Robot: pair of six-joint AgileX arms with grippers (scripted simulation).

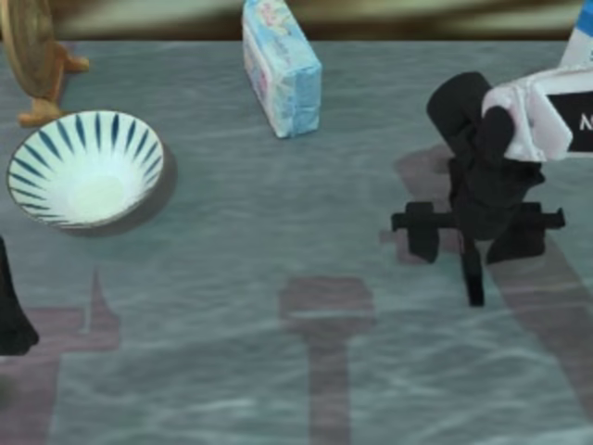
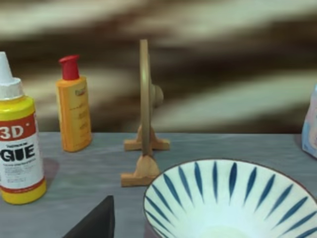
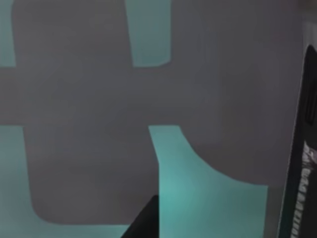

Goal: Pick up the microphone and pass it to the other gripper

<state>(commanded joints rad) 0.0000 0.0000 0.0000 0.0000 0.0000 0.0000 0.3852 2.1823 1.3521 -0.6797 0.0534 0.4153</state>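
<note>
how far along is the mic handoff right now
Done: nothing that shows. In hand: the right gripper hangs over the table's right side, and a slim black stick jutting out beside it may be the microphone, though no silver head shows and a grip cannot be confirmed. Left: the pass itself, since the left gripper sits parked at the left edge near the bowl.

At the left of the top view my white bowl (image 1: 85, 169) carries dark blue radial stripes, and a pale blue and white pack (image 1: 281, 67) stands at top centre. The surface (image 1: 278, 222) is streaked grey-teal. My left wrist view shows a yellow glue bottle (image 2: 17, 144) with a red-and-white label, an orange bottle (image 2: 74, 109) with a red cap, and a tan wooden stand (image 2: 144, 119).
</note>
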